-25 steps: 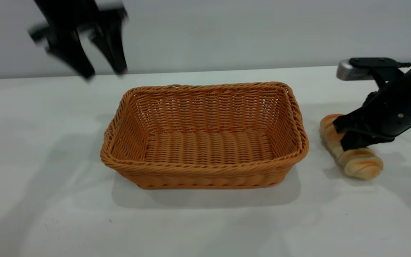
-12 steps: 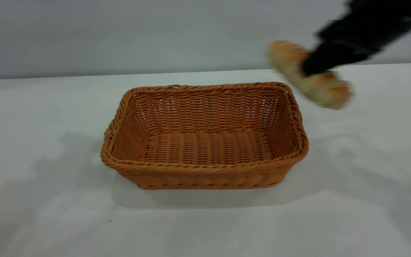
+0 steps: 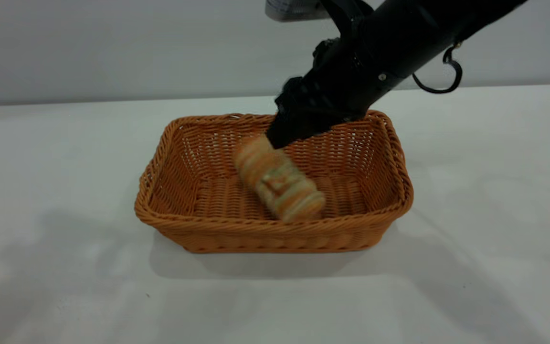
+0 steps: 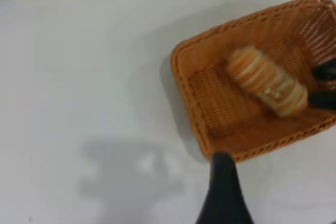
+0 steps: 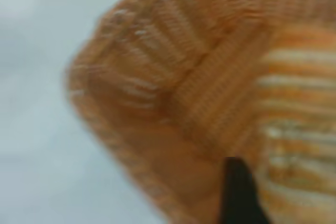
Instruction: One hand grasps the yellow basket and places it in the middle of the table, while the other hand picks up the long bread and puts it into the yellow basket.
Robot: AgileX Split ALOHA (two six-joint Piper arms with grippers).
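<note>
Bread (image 3: 279,185) lies inside the yellow basket (image 3: 184,222); right gripper (image 3: 277,138) above, spread apart, holding nothing.

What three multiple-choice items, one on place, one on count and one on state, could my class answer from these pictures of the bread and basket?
1. Where is the long bread?
A. On the table right of the basket
B. Inside the yellow basket
C. Under the basket

2. How many breads are in view?
A. One
B. Two
C. Three

3. How does the basket stand?
A. Upside down
B. Tipped on its side
C. Upright on the table

Answers:
1 B: the bread lies within the basket's walls, just below the right gripper.
2 A: only one striped roll shows in every view.
3 C: its opening faces up and its base rests flat on the table.
</note>
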